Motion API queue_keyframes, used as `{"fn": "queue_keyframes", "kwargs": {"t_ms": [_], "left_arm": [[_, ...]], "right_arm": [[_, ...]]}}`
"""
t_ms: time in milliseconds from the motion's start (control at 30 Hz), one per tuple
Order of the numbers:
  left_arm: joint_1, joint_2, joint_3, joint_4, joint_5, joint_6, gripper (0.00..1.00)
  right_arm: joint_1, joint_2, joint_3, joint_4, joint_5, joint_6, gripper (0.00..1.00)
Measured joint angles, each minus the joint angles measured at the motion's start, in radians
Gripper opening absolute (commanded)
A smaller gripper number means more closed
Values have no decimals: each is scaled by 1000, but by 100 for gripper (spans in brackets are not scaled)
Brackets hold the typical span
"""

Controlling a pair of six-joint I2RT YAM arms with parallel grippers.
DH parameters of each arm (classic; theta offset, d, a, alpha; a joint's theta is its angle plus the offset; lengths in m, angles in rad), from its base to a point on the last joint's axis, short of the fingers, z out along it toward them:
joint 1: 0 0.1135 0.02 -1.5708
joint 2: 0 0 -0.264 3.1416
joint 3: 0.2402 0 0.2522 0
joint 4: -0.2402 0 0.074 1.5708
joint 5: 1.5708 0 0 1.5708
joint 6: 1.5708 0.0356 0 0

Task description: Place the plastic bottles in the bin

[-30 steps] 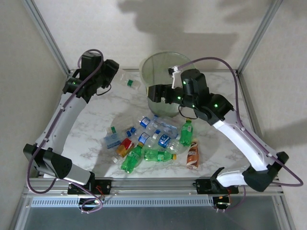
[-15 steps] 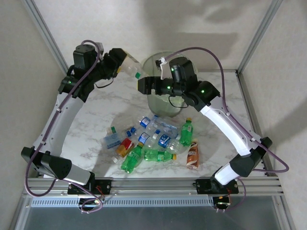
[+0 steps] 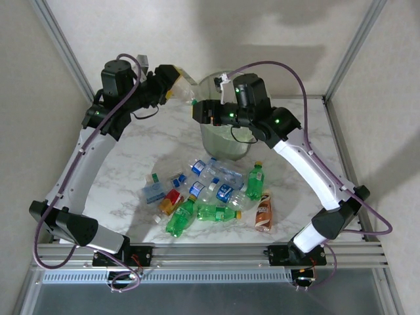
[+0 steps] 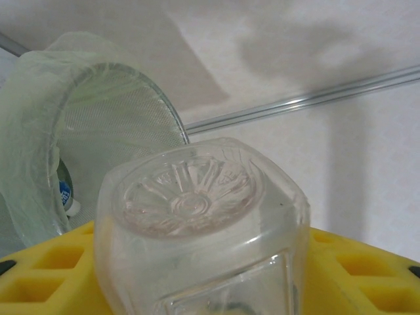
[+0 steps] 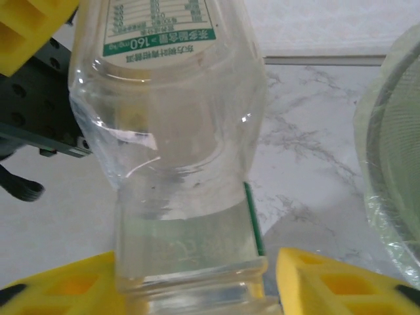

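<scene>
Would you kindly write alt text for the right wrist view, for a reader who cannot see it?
A clear bottle with a green-and-white label looms close up, its near end between the right gripper's yellow jaws. Behind lie the marbled table and, at right, the bin's lined rim.

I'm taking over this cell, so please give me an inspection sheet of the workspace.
Surface: white marbled table.
Job's things: bin upright at the far side; bottle pile lying in front of it; one clear bottle aloft beside the rim.
Clutter: nothing seen.
Tools: left tool shut on that bottle's base; right tool brackets its other end, grip unclear.
Cables: purple cables follow both arms, the right one arcing high.
Surroundings: plain walls, metal posts.
</scene>
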Motion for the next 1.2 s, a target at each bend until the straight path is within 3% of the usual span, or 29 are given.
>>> {"fn": "queue_keyframes", "kwargs": {"t_ms": [100,267,300,633,933,1000,1100,1200], "left_arm": [[-2,0,0,4,-3,0,54],[-14,1,0,6,-19,6,95],[-20,0,0,8,-21,14,99],[-34,-45,13,-55,-222,117,100],[-29,-158,-64,-80,-351,169,98],[-23,-185,-100,-82,-370,171,98],[-10,-223,-151,-84,-395,172,99],[0,-269,-212,-81,-421,171,100]], "right_arm": [[0,0,1,3,-23,-6,35],[-2,-1,1,8,-9,-9,32],[-4,-1,1,6,3,-9,32],[-113,-4,47,-111,196,-5,32],[-149,106,117,-214,321,-14,36],[-151,150,134,-230,324,-19,44],[-151,201,141,-251,324,-32,71],[-151,222,145,-274,338,-38,79]]}}
